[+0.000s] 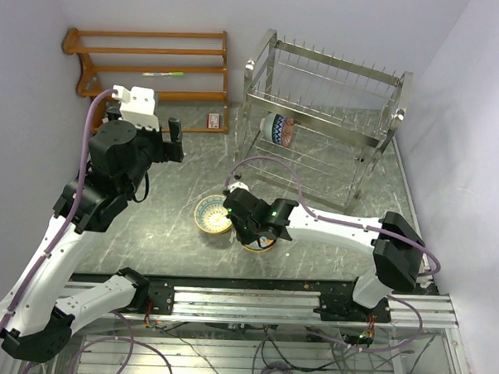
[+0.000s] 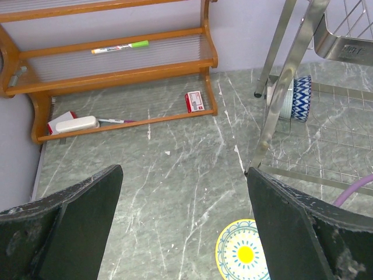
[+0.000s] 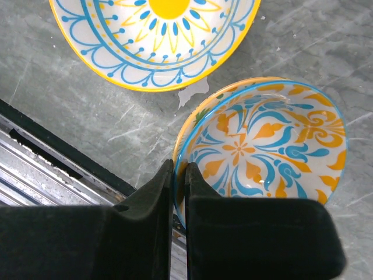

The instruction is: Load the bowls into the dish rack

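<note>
Three bowls lie nearest: the right gripper [image 3: 178,170] pinches the blue-orange floral bowl [image 3: 262,149] by its rim, the yellow-teal bowl [image 3: 154,41] just beside. Farther, the left gripper [image 2: 183,171] hovers wide apart. Farthest, a blue-patterned bowl [image 1: 278,129] stands edgewise in the dish rack [image 1: 400,92].

The top camera looks steeply down from behind over the whole table [image 1: 173,233], the left wrist view faces forward and down toward shelf [image 2: 116,64] and rack [image 2: 284,87], and the right wrist view hangs close over the orange bowl [image 3: 262,146], all three sharing the yellow bowl [image 1: 211,214].
</note>
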Controlling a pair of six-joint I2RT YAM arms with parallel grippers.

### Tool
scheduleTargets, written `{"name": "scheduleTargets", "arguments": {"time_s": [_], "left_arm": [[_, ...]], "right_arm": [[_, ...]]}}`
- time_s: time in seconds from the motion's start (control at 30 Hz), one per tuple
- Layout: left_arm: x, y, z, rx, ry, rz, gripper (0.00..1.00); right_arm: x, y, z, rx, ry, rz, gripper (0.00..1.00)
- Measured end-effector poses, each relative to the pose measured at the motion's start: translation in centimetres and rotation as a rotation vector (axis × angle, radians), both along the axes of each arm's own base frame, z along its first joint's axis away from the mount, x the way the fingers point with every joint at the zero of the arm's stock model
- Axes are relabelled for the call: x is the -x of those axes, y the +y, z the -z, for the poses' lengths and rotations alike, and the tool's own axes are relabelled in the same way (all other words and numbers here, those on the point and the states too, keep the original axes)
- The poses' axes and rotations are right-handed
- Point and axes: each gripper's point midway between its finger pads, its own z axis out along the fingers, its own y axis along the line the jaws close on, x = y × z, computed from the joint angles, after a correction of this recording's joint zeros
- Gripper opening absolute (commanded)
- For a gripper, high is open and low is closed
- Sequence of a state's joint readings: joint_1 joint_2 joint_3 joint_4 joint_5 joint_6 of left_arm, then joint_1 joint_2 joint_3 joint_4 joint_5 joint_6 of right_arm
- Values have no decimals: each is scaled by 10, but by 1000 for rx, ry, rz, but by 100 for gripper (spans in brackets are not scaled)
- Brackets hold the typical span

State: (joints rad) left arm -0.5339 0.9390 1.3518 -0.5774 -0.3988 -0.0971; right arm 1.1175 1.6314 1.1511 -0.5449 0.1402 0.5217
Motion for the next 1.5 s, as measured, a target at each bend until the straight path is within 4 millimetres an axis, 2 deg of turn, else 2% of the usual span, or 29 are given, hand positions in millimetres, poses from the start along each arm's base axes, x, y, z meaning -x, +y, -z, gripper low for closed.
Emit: {"name": "scheduleTargets", "arguments": {"time_s": [0.2,0.43,0.63,0.9,1.03,1.17,1.3,1.5], "left_arm": [[0,1,1,-12,-1,0,99],[2,2,0,-10,-5,0,99],[6,4,-1,-9,-13,0,99],[6,5,-1,-17,-14,0,99],[5,5,-3,-22,-16,-4,99],[3,5,-13,-15,-30,-6,99],[2,5,-36,-1,-69,-9,99],[3,8,-66,7,-124,-11,99]], "right_arm": [[1,-7,-7,9,-10,10,0],[5,-3,-42,-99,-26,13,0],[6,1,-59,-156,-31,14,0],[0,25,-119,-458,-36,5,0],[-8,35,-131,-609,6,8,0],[-22,31,-125,-736,80,42,0],[-37,19,-114,-822,146,98,0],[-66,15,-136,-1022,163,120,0]]}}
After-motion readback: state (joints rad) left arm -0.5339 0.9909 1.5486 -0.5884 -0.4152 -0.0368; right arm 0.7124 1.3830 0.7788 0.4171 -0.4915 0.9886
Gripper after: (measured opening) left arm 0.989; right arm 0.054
